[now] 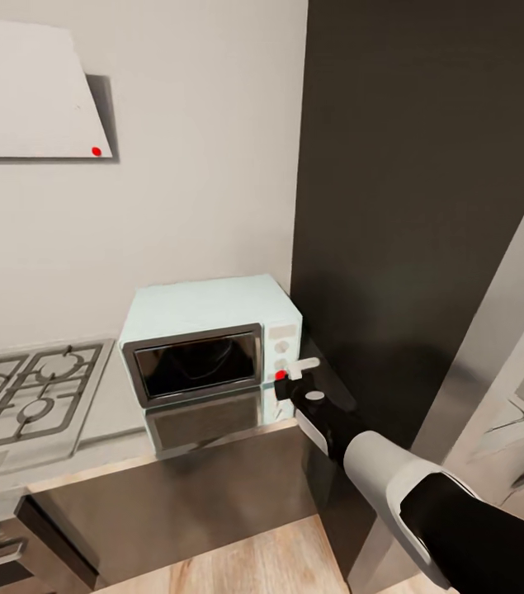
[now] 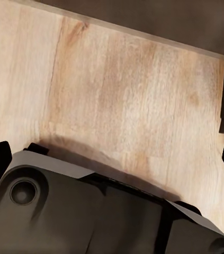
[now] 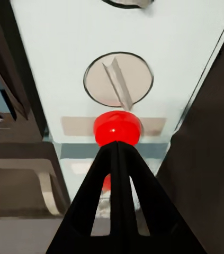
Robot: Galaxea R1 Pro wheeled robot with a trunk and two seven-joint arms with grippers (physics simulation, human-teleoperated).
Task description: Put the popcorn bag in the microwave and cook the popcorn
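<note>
We hold our right tool [image 3: 117, 151], fingers pinched together and empty, against the red button [image 3: 117, 128] at the microwave [image 1: 204, 309]'s five o'clock corner on the tabletop [image 1: 113, 421], presumably to start heating.

The head view looks down and forward from well back at the microwave [image 1: 212, 346] beside the hob [image 1: 26, 392]. The right wrist view sits very close to its red button [image 3: 117, 128], which both views share. The left wrist view faces down at the floor [image 2: 117, 100].
</note>
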